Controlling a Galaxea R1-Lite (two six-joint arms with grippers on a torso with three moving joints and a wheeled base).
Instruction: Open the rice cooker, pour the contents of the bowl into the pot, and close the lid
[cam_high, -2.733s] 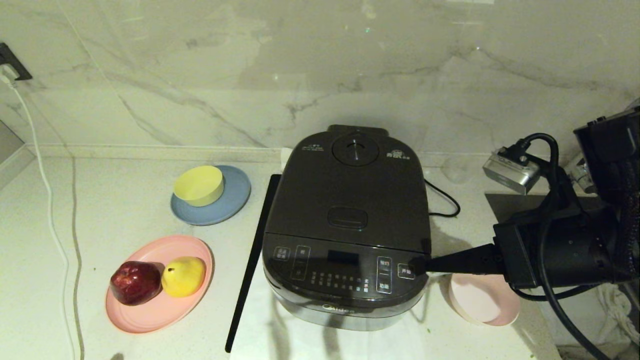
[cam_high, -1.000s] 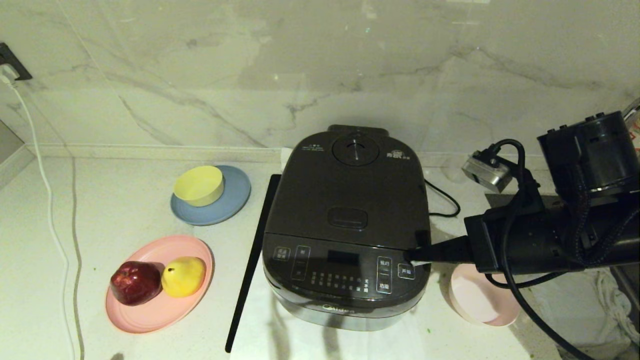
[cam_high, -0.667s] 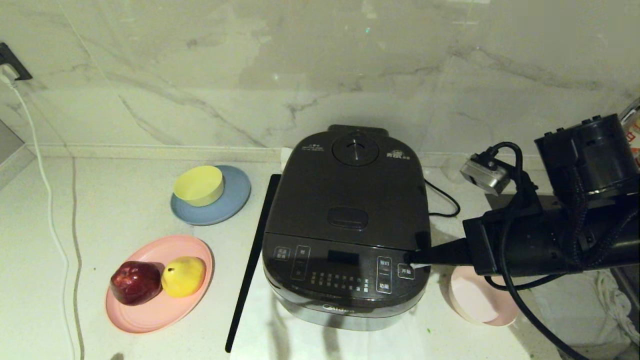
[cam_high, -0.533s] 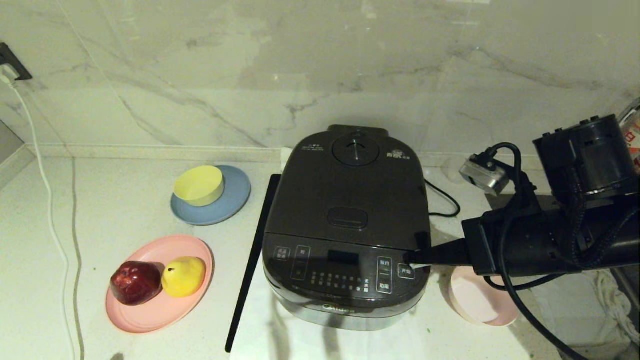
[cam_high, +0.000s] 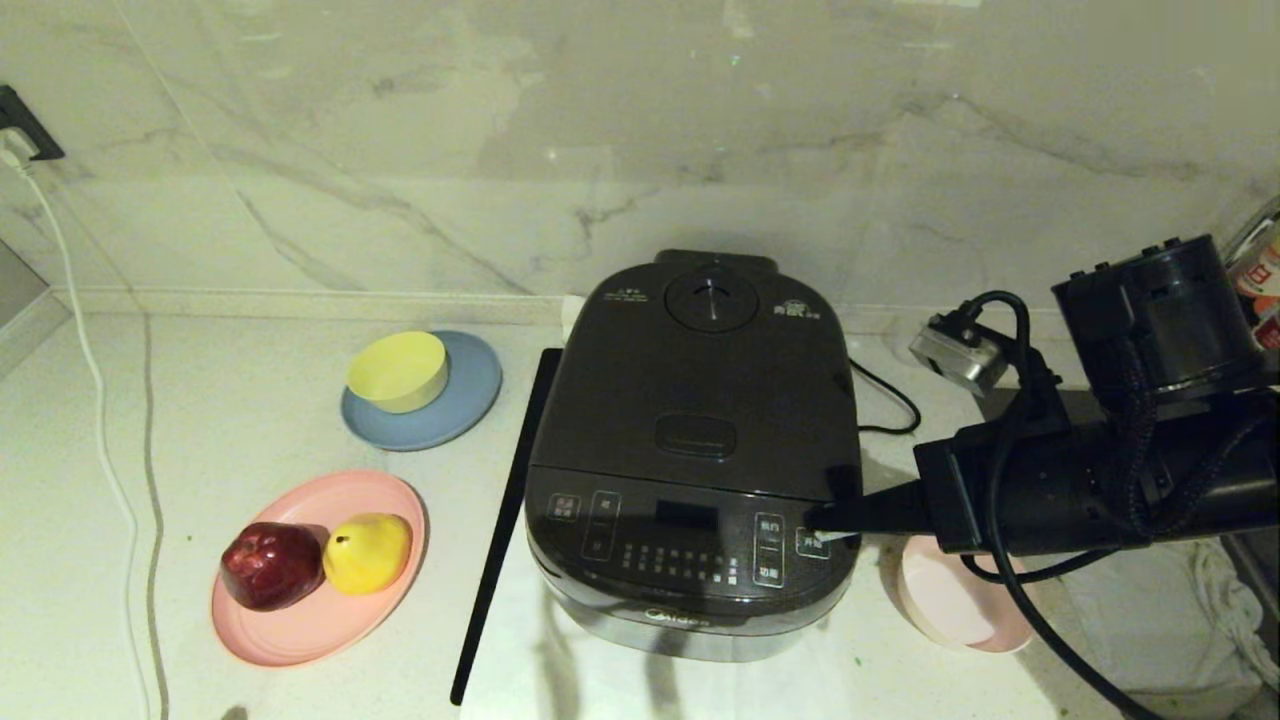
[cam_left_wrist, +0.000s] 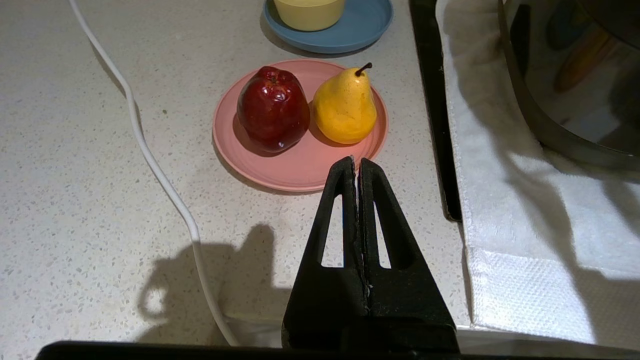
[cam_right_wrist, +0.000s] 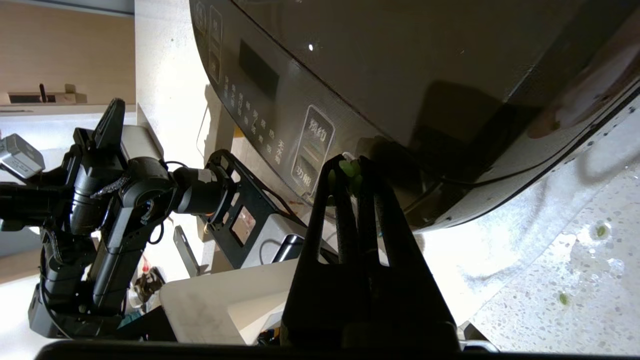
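Dark rice cooker (cam_high: 695, 460) seemingly touches closed fingers (cam_high: 835, 518).

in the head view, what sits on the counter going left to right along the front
white cable → pink plate holding a red apple and a yellow pear → black strip → rice cooker → right gripper, jaws shut, at the control panel → pink bowl
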